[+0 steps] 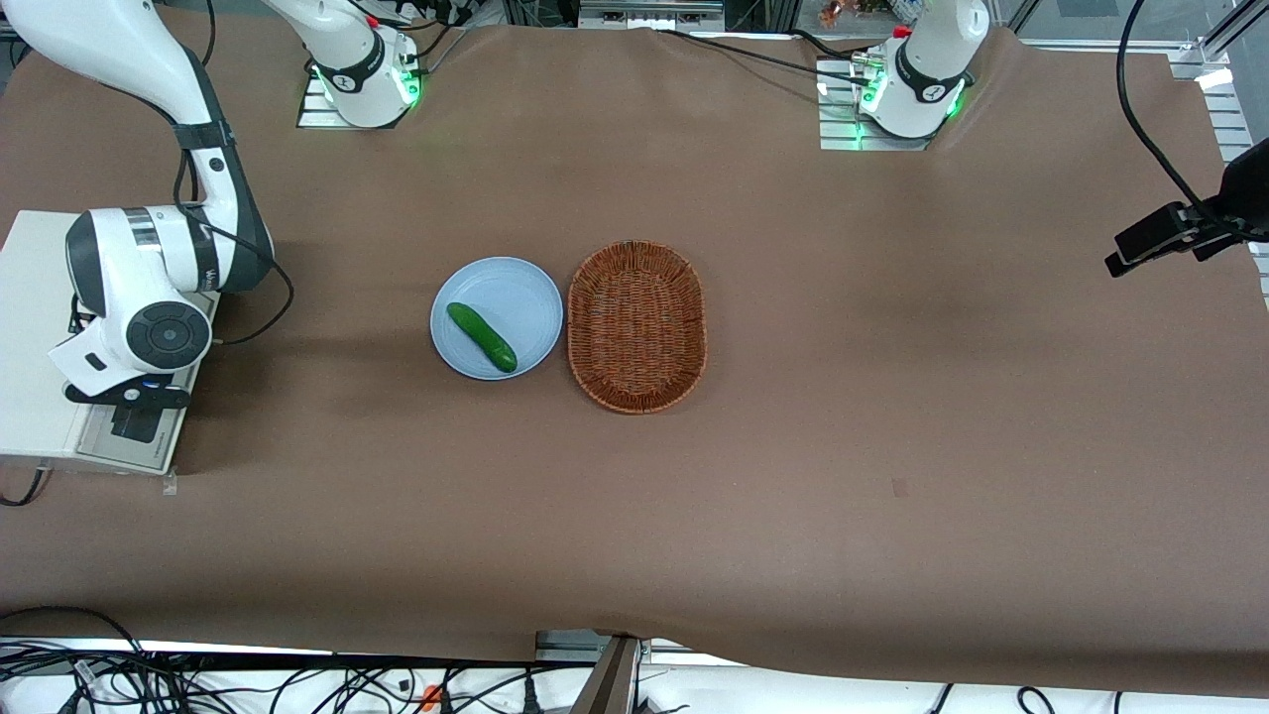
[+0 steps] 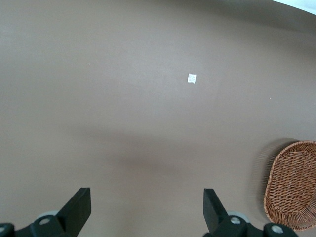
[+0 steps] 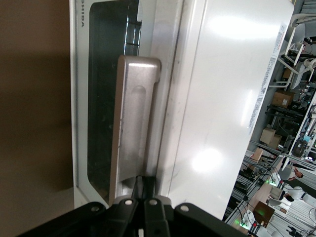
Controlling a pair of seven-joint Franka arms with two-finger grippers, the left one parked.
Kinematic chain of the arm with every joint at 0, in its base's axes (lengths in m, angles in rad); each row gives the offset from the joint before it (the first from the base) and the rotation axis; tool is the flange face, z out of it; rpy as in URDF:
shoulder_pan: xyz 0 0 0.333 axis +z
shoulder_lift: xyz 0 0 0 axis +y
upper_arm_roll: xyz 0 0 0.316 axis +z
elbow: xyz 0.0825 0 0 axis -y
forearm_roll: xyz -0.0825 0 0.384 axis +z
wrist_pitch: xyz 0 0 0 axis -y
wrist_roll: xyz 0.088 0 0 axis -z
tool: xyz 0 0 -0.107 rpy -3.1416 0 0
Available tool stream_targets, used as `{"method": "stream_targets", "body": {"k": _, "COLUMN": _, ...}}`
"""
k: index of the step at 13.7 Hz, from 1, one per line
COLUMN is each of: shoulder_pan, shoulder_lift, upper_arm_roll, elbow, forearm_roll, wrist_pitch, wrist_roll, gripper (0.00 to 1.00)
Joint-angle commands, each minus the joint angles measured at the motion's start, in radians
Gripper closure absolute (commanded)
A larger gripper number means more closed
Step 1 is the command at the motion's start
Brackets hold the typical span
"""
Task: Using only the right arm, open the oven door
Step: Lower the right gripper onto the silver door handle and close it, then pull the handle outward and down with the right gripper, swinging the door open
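Brown-covered bench (image 1: 793, 476) carries, at the working arm's end, the silver-grey framed glass oven door (image 3: 106, 98), judged rigid and hinged, best taken by its smooth silver bar handle (image 3: 133, 128), where the black pincer (image 3: 144, 190) is pressed together.

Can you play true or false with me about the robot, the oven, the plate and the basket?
1. A cucumber lies on the blue plate. True.
2. The wicker basket holds a banana. False: nothing shows in it.
3. The right arm's end effector is at the oven door's silver handle. True.
4. The end effector's fingers are spread wide apart. False: they are shut together.
5. The plate sits inside the basket. False: it sits beside the basket on the brown table.
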Motion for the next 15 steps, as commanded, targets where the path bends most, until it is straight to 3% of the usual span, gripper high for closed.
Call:
{"method": "stream_targets", "body": {"k": 1, "shoulder_pan": -0.001, "shoulder_lift": 0.033, "upper_arm_roll": 0.003, "elbow": -0.015, "forearm_roll": 0.055, "wrist_pitch": 0.051, "wrist_roll": 0.048, "gripper": 1.00}}
{"method": "stream_targets", "body": {"k": 8, "shoulder_pan": 0.015, "shoulder_lift": 0.050, "upper_arm_roll": 0.006, "elbow": -0.016, "forearm_roll": 0.063, "wrist_pitch": 0.085, "wrist_roll": 0.091, "gripper": 1.00}}
{"method": "stream_targets", "body": {"k": 12, "shoulder_pan": 0.018, "shoulder_lift": 0.033, "upper_arm_roll": 0.054, "elbow": -0.001, "forearm_roll": 0.074, "wrist_pitch": 0.062, "wrist_roll": 0.085, "gripper": 1.00}}
{"method": "stream_targets", "body": {"k": 15, "shoulder_pan": 0.024, "shoulder_lift": 0.033, "upper_arm_roll": 0.067, "elbow": 0.065, "forearm_roll": 0.192, "wrist_pitch": -0.032, "wrist_roll": 0.076, "gripper": 1.00}}
